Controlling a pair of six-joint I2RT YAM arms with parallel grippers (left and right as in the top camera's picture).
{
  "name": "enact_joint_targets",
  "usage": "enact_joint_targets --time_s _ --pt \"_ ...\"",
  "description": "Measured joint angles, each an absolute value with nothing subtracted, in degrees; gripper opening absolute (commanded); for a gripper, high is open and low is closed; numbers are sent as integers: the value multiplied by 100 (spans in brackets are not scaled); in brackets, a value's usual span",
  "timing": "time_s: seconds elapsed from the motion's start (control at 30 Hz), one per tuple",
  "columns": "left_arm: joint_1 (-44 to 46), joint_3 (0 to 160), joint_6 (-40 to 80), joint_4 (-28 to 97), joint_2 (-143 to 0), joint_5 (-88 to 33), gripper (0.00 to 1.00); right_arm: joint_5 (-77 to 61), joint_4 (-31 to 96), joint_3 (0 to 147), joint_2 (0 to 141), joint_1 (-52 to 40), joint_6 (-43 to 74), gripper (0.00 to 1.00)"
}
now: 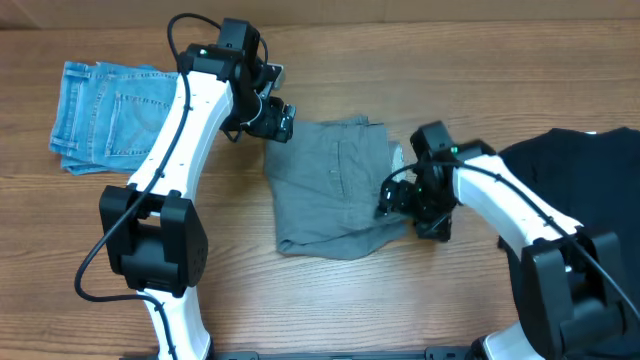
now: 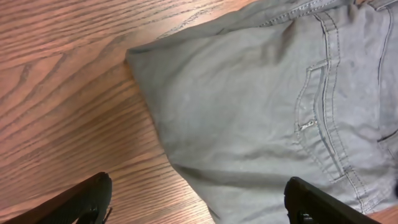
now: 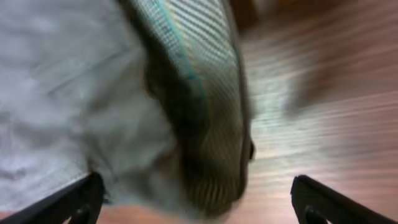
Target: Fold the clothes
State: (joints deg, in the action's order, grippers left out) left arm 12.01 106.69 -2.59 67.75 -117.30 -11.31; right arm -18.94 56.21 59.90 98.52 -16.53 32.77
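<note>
1. The grey clothes lie flat on the surface as a compact, nearly square bundle between the 2 grippers. They look doubled over at least once, though the layers cannot be counted.
2. The waistband fold, with its striped pale lining, humps up directly in front of the right gripper, in line with the gap between its fingers.
3. Those fingers stand wide apart and clamp nothing. This view is blurred, so I cannot tell whether either finger touches the cloth.
4. The left gripper hangs over the bundle's opposite upper corner, which lies ahead of it. Bare wood is to one side and the stitched pocket to the other. Its fingers are also spread, with nothing held.
5. The bundle runs from 1 gripper to the other, waist end at the right gripper and plain edge at the left. I judge the right gripper the better placed, since a thick edge already sits within its reach. The next fold probably calls for closing there and carrying the waist across towards the left gripper.
6. The light-blue jeans lie beyond the left gripper, away from the bundle. The black garment lies behind the right gripper. Both are apart from the grey cloth.
</note>
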Motion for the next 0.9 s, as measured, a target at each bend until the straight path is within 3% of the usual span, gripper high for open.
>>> enact_joint_targets --time_s 0.1,0.23,0.3,0.37,0.4,0.47,0.57,0.7,0.73,0.8,0.83,0.87,0.9 --pt "1201 10672 -303 6814 -11730 -1133 91 -2403 4995 5489 9852 -1625 3750 93" --pt "1201 10672 -320 6799 -11730 -1133 90 -2838 4394 5306 9852 -1621 4239 70" --pt "1201 10672 -320 6796 -11730 -1133 90 -2947 4176 5306 9852 -1621 4407 45" --pt "1201 10672 -320 6810 -11730 -1133 90 -3006 4132 5306 9852 -1623 4519 35" --pt "1201 10672 -320 6814 -11730 -1133 90 -3022 4110 5306 9852 -1623 4539 19" --pt "1201 10672 -320 6814 -11730 -1133 90 -3000 4106 5306 9852 -1625 4602 10" --pt "1201 10672 -320 6816 -11730 -1133 91 -2753 4219 5306 9852 -1627 4606 4" --pt "1201 10672 -322 6812 -11730 -1133 94 -1730 4825 5472 9850 -1516 4283 4" --pt "1201 10672 -322 6799 -11730 -1133 95 -1330 4945 5581 9850 -1431 4154 9" --pt "1201 10672 -338 6702 -11730 -1133 96 -666 4921 5811 9854 -1234 3802 37" --pt "1201 10672 -340 6646 -11730 -1135 97 -397 4880 5948 9854 -1138 3607 43" --pt "1201 10672 -342 6569 -11730 -1140 99 -27 4845 6254 9854 -1011 3262 59" --pt "1201 10672 -340 6508 -11730 -1144 100 108 4821 6410 9854 -963 3118 62"
